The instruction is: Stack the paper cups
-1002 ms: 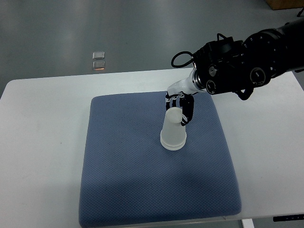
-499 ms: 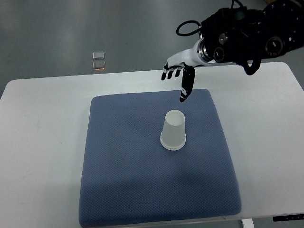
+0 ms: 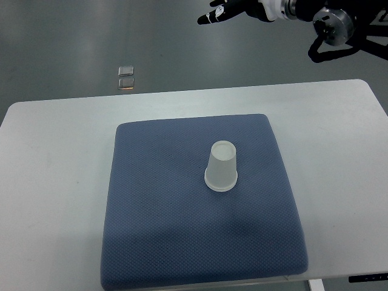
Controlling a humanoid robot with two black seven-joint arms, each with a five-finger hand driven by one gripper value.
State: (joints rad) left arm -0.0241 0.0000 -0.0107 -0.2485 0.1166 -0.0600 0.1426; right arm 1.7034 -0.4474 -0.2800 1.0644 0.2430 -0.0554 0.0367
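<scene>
A whitish paper cup stack [image 3: 222, 167] stands upside down on the blue mat [image 3: 157, 206], a little right of its middle. My right hand [image 3: 219, 12] is at the top edge of the view, far above and behind the cup, fingers extended and holding nothing. Its dark arm [image 3: 330, 21] runs in from the top right corner. The left arm does not show.
The blue mat lies on a white table [image 3: 54, 182]. Two small square objects [image 3: 126, 77] lie on the grey floor beyond the table's far edge.
My right hand let go of the cup and has risen up and away, from around the cup to the top edge of the view. The cup has stayed in place.
</scene>
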